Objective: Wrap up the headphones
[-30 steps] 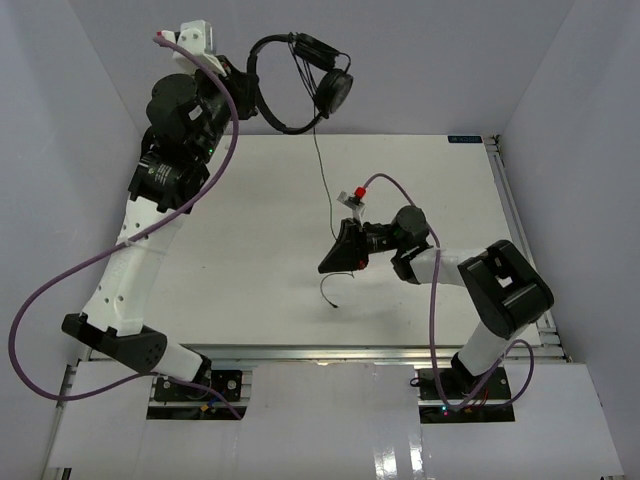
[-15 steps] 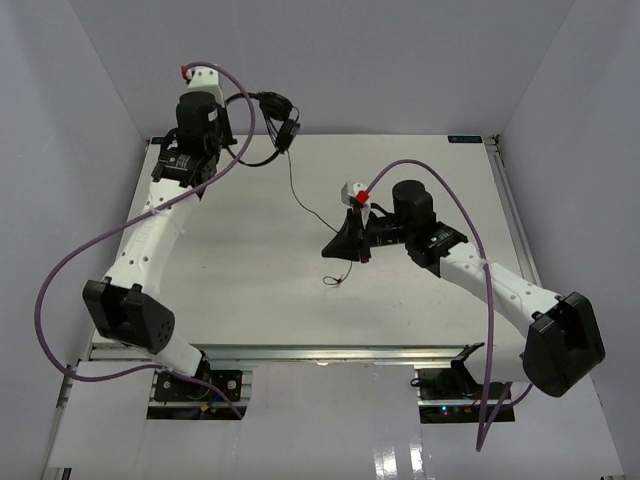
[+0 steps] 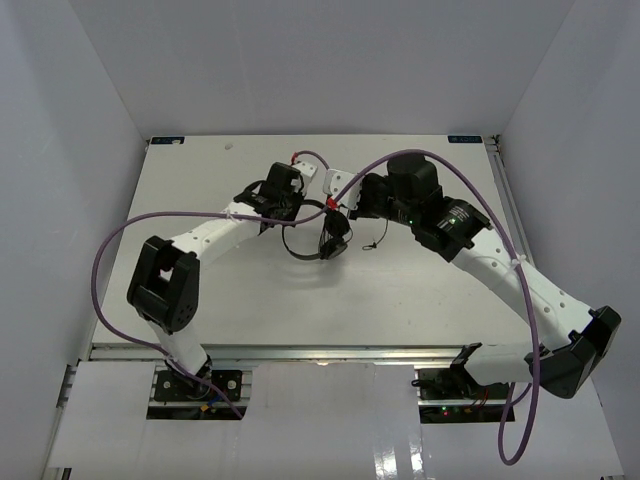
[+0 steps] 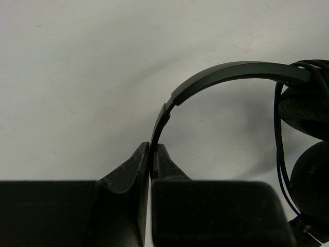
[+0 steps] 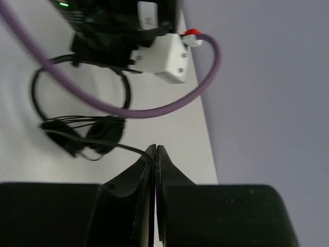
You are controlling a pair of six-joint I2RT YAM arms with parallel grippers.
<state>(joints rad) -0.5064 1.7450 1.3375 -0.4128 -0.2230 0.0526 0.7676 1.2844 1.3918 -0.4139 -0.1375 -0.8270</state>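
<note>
Headphones (image 3: 318, 243) sit mid-way across the table (image 3: 200, 170), between both arms' tips in the overhead view. Left wrist camera: my left gripper (image 4: 152, 150) is clamped on the thin headband (image 4: 226, 73), ear cups (image 4: 308, 108) at right. Right wrist camera: my right gripper (image 5: 155, 151) is pinched together on the cord (image 5: 128, 147).

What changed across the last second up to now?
The left hand swung the small black on-ear headphones from high in the air down to the middle of the white table. The right hand carried the thin black cord up beside them. Both hands stay shut: left on the headband, right on the cord.
</note>
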